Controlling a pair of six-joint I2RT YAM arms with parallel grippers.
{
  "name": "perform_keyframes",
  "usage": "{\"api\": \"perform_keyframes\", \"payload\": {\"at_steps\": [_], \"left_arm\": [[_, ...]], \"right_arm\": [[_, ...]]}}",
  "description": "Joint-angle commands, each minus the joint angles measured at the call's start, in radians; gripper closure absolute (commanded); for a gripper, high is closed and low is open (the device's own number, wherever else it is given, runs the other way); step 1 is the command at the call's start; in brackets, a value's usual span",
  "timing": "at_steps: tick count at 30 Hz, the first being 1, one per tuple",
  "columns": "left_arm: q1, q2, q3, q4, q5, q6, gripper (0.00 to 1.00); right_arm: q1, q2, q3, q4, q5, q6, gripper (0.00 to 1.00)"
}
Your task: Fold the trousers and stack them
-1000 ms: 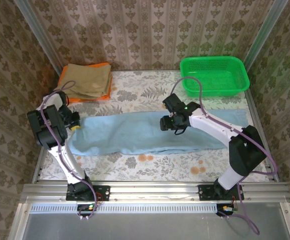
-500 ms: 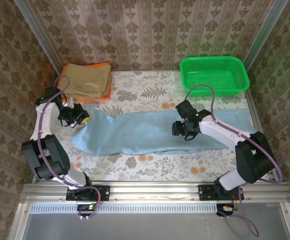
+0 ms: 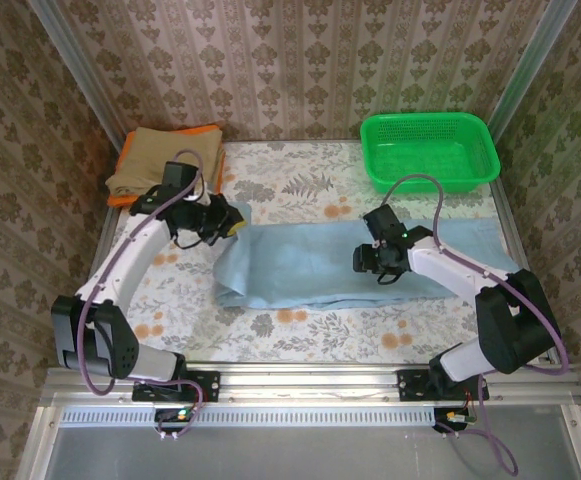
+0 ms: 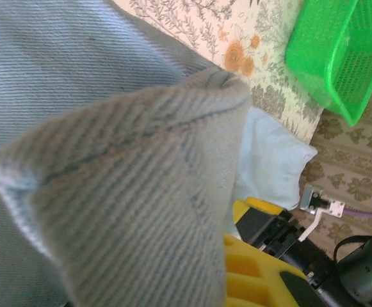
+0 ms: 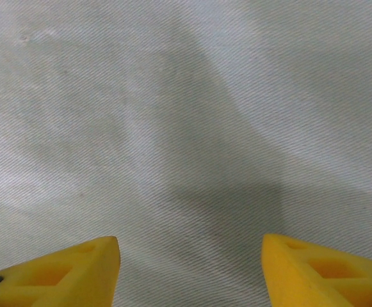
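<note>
- While looking down from the top camera, logged the trousers point(image 3: 310, 268) stretched left to right across the middle of the counter point(image 3: 300, 185), flat over most of the length.
- Found the left end held up off the counter and turned back over the rest, right at the left gripper point(image 3: 227, 222).
- Recorded the left jaws together, clamped on that end; in the left wrist view, saw bunched blue weave pressed close to the lens with 1 yellow pad point(image 4: 253, 272) beneath.
- Located the right gripper point(image 3: 367, 262) over the right-of-middle stretch of the trousers, pointing down at the cloth.
- Read the right jaws as apart: 2 yellow tips at the bottom of the right wrist view, plain fabric between, nothing gripped; cannot tell whether touching the cloth.
- Noted a green basket point(image 3: 430, 150) at the far right corner, beyond the trousers, not touching.
- Noted folded tan trousers point(image 3: 165, 158) lying on an orange cloth point(image 3: 118, 197) at the far left corner.
</note>
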Motion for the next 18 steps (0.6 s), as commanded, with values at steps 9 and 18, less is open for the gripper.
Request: {"api": "perform_keyframes", "payload": {"at_steps": [9,18], "left_arm": [[-0.278,0.057,-0.015,0.285,-0.185,-0.363,1.0],[-0.395,0.18,0.054,0.417,-0.29,-0.462,1.0]], "right_arm": [[-0.058,-0.028,-0.047,0.05,-0.027,-0.01,0.38],[-0.089,-0.057,-0.062,0.034,-0.03,0.003,0.37]]}}
